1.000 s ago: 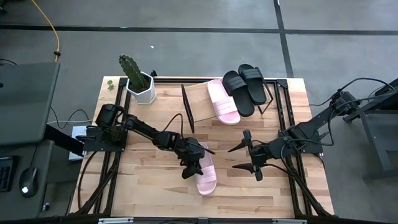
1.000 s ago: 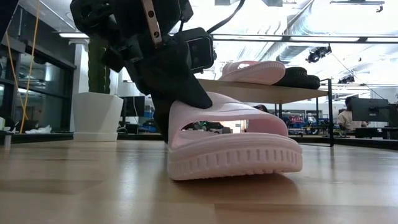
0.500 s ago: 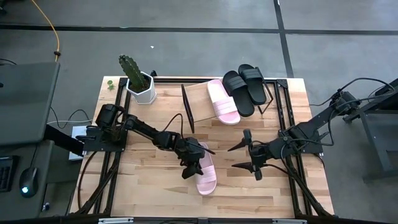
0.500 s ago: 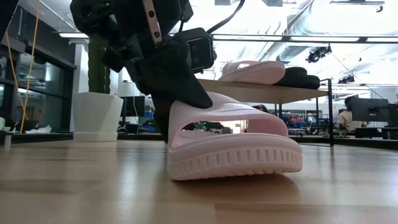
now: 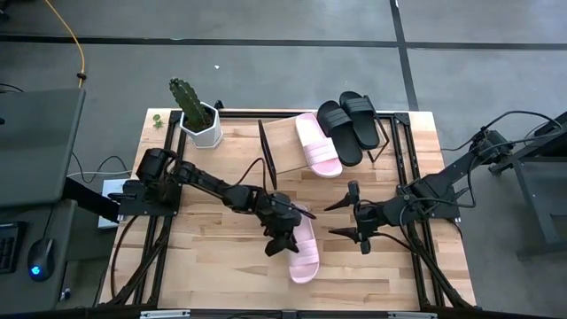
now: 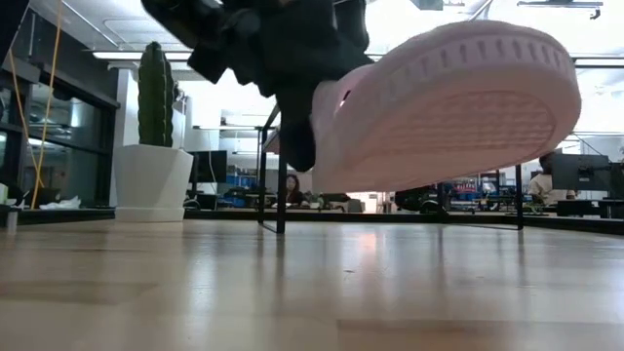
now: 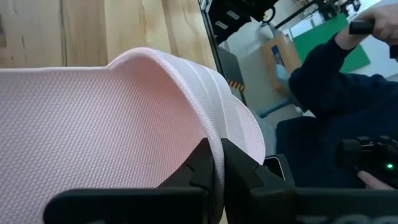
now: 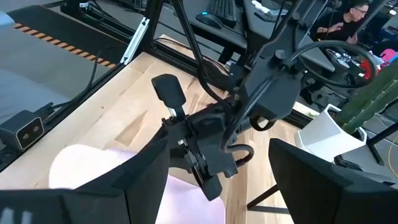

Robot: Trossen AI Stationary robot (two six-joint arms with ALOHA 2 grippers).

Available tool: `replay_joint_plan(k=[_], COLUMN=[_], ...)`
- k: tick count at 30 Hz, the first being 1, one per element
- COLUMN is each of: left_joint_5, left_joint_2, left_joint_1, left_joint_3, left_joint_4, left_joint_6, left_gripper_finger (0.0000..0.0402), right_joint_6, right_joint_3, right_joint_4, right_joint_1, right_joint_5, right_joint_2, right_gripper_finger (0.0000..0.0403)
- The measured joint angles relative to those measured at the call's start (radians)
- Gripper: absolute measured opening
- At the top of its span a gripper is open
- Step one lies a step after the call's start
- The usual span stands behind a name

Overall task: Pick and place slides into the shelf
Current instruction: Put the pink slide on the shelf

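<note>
You are in a robotics lab set in an open-plan office. The butcher-block counter (image 5: 204, 257) stands on grey concrete floor (image 5: 266, 80) crossed by dark tape lines. Beyond the counter, exposed ceiling ducts (image 6: 78, 19) run overhead, people (image 6: 290, 187) sit at monitors (image 6: 577, 171), and a potted cactus (image 6: 154, 132) stands at its far edge.

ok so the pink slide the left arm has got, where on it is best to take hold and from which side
Take the pink slide by its wide strap, coming from above. The strap arches clear of the footbed, leaving a thin raised edge that two fingers can close across, while the sole looks too broad to span. The left claw is shut on that strap edge, and the slide hangs tilted off the table.
</note>
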Motion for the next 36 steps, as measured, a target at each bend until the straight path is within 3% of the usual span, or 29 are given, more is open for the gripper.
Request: replay_joint_plan(k=[6,21,36], left_joint_5=[0.0,-0.02,-0.113], left_joint_2=[0.0,-0.002,-0.021], left_joint_1=[0.0,0.017,0.068], left_joint_3=[0.09,0.339,0.621], left_joint_4=[-0.146,-0.461,-0.84], left_joint_6=[0.053,0.201,0.318], left_gripper_finger=[0.0008,0.001,0.001], right_joint_6=[-0.035,-0.103,-0.123], right_joint_3=[0.011,0.059,0.06], right_joint_4=[-0.034,-0.135,-0.139], right_joint_1=[0.029,0.232,0.262], right_joint_5=[0.033,0.381,0.411], right_joint_2=[-0.003,-0.003,-0.002], right_gripper_finger=[0.0266,0.0266,0.0266])
